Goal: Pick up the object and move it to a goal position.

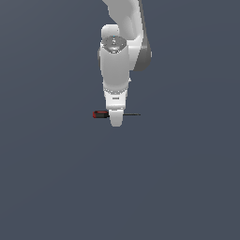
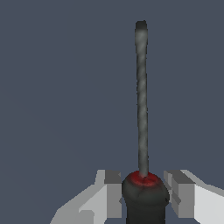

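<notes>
**White Panda arm with grey joints and blocky grey-padded fingers**

The arm [image 1: 115, 61] is smooth glossy white, built of rounded, tube-like segments. A darker grey band shows at the joint on the exterior view's right of the wrist segment, and a round silver-grey cap with small markings sits on top of that segment. The gripper [image 1: 116, 117] is white with a rounded end. In the wrist view its fingers [image 2: 107, 197] look blocky, white with grey inner pads.

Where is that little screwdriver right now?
In the exterior view the screwdriver lies level near the picture's middle, crossing behind the gripper; the wrist view shows its handle between the two fingers.
</notes>
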{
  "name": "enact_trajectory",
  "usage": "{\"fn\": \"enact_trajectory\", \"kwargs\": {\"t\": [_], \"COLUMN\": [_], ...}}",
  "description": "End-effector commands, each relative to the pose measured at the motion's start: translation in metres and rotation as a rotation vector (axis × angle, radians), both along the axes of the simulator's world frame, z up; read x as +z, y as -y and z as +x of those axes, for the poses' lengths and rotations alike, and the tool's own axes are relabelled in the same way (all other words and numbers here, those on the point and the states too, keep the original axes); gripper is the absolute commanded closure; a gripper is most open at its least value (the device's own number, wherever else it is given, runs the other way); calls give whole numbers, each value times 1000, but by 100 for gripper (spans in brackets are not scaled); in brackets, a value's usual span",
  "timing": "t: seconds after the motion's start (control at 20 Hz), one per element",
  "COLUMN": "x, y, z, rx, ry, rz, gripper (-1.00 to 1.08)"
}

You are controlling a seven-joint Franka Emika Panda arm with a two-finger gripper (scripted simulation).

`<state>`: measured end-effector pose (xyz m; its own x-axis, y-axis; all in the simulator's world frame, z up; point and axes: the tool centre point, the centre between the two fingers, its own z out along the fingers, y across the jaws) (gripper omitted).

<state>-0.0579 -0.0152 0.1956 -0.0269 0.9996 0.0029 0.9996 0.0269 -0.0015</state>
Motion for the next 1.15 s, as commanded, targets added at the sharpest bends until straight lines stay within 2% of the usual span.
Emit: {"fn": "enact_trajectory", "kwargs": {"t": [0.0, 0.55, 1.1], "x": [28, 121, 150], "y": [-1, -1, 0], "z": [4, 23, 31], "rx": [1, -3, -5], "ry": [0, 1, 2], "rz": [1, 0, -2], "gripper": [108, 108, 108]}}
